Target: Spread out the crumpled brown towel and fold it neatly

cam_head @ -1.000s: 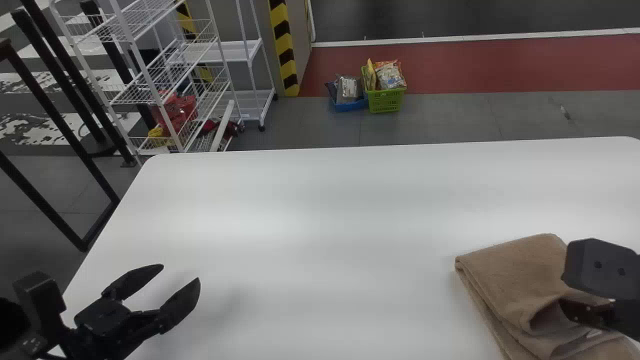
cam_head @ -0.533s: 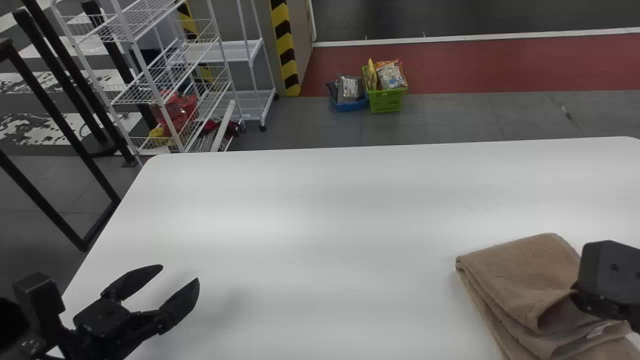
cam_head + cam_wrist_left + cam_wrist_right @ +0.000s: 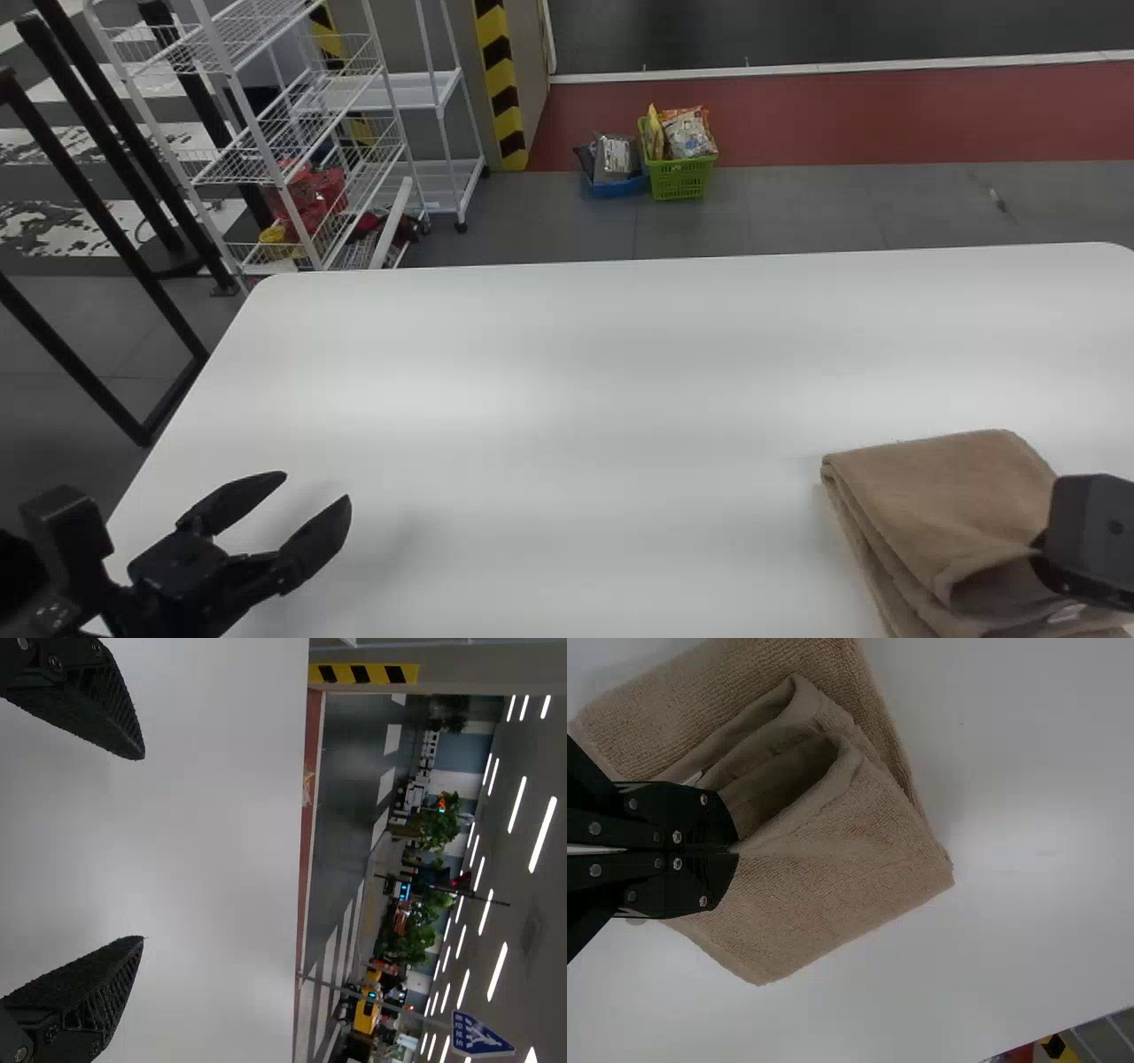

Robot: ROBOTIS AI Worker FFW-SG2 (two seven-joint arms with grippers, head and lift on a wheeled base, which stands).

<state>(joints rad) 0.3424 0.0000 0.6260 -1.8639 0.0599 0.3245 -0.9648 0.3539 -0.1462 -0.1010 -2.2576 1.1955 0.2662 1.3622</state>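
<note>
My right gripper (image 3: pixel 1091 542) clamps the brown towel (image 3: pixel 957 501) beneath it; well leftward, my left gripper (image 3: pixel 318 486) hovers, fingers apart.

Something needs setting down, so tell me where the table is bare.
The white table is bare between the left gripper and the brown towel, and beyond both to its far edge. It is crowded at the near right, where the right gripper pinches the towel.

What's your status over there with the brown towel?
Left gripper open, over the table. Right gripper shut on the brown towel, already folded in layers. No obstruction seen.
</note>
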